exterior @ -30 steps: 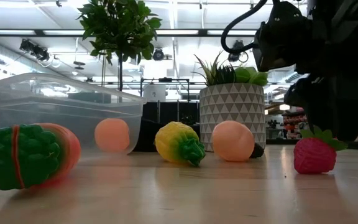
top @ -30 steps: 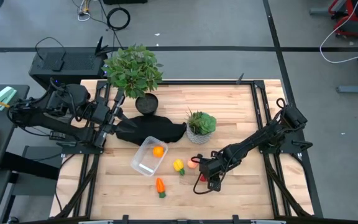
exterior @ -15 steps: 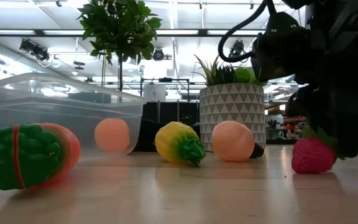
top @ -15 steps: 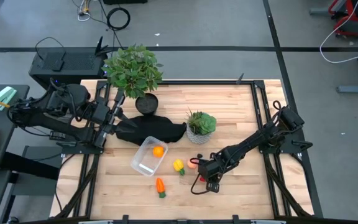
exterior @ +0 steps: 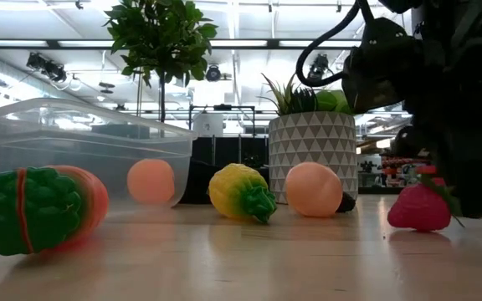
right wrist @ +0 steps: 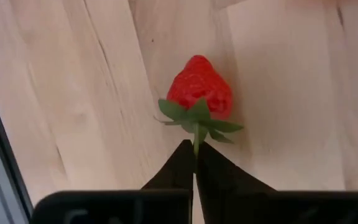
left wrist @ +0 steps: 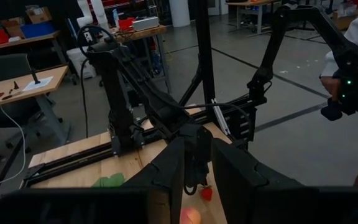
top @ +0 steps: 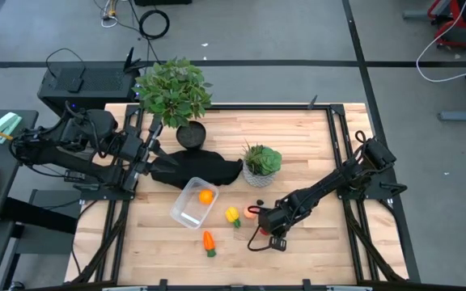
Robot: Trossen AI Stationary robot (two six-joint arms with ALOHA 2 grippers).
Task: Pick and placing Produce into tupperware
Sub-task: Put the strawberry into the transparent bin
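The right end effector has its fingertips pinched on the thin green stem of the strawberry, whose red body lies just beyond the tips. Such a slight hold calls for a slow, steady lift, judged likely to slip otherwise. From the strawberry, the tupperware sits well apart on the desk, past the pink fruit. The left end effector waits high over the desk, fingers parted.

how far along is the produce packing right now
Done: one orange sits inside the tupperware. In hand: the right gripper is pinched on the strawberry by its green stem, low over the table. Left: the yellow piece, the pink-red fruit and the carrot lie on the wood. The left gripper waits by the plant.
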